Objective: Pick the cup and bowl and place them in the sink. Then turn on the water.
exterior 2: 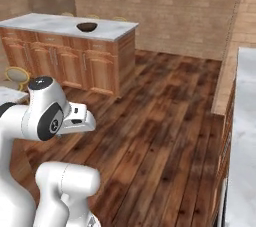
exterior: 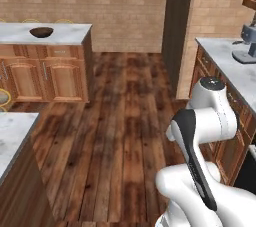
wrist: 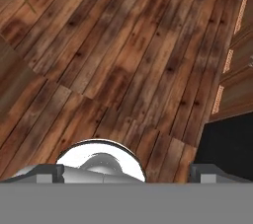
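We see the wide, dark brown bowl (exterior: 41, 32) sitting upright on the far island's pale marble tabletop (exterior: 65, 33), away from its edges.

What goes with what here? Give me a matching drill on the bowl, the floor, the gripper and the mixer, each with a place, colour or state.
Things:
1. bowl
2. floor
3. gripper
4. mixer

Descriptions:
A. dark wood planks
B. open, pointing down at the floor
C. on the far island counter
D. grey, on the marble counter at the right

Pairs: 1-C, 2-A, 3-B, 4-D
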